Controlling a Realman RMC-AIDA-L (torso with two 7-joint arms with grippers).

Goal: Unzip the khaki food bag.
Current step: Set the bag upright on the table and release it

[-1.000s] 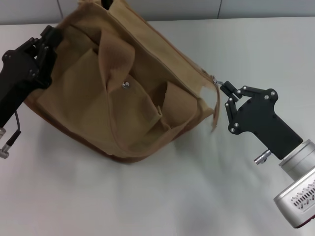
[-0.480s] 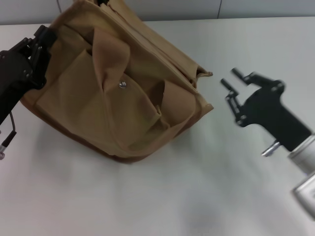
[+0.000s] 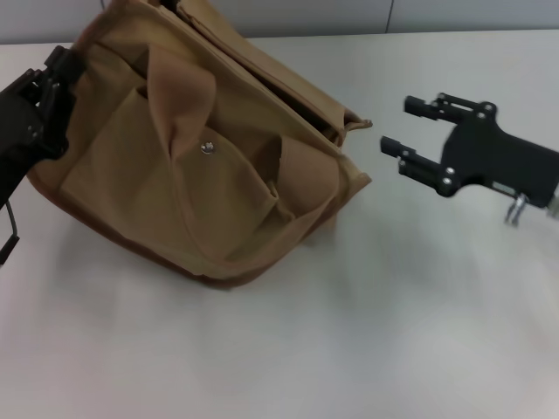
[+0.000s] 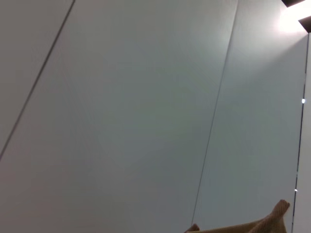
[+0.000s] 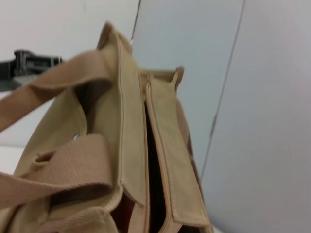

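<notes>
The khaki food bag [image 3: 201,175] lies tilted on the white table [image 3: 367,332], its front pocket with the silver snap [image 3: 208,147] facing up. My left gripper [image 3: 54,80] is at the bag's left end and seems shut on its fabric. My right gripper [image 3: 403,127] is open and empty, hanging apart from the bag's right end. In the right wrist view the bag's top [image 5: 155,145] shows a dark gap between its two zipper flaps, with a wide handle [image 5: 58,170] in front. The left wrist view shows only a scrap of tan fabric [image 4: 252,225].
Grey wall panels [image 3: 306,16] run along the table's far edge, close behind the bag. The left arm's black gripper also shows far off in the right wrist view [image 5: 29,63]. Bare table lies in front of the bag and to its right.
My right gripper has let go of the zipper pull at the bag's right end, opened and drawn back to the right. The bag and left gripper have shifted a little left and back.
</notes>
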